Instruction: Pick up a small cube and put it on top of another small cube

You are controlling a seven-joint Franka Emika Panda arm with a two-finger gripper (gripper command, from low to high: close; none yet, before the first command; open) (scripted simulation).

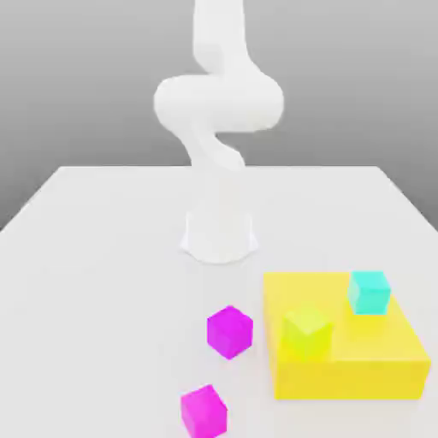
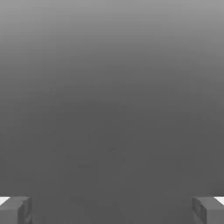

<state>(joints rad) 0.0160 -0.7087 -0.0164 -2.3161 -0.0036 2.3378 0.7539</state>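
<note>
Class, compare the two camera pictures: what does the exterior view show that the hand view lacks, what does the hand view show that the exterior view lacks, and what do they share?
Exterior view: the white arm on a pale table, two magenta cubes on the table, and a yellow block carrying a lime-green cube and a cyan cube.

Hand view: the gripper, its jaws standing wide apart with nothing between them.

Shared: a plain grey backdrop; no cube is held or stacked on another cube.
</note>
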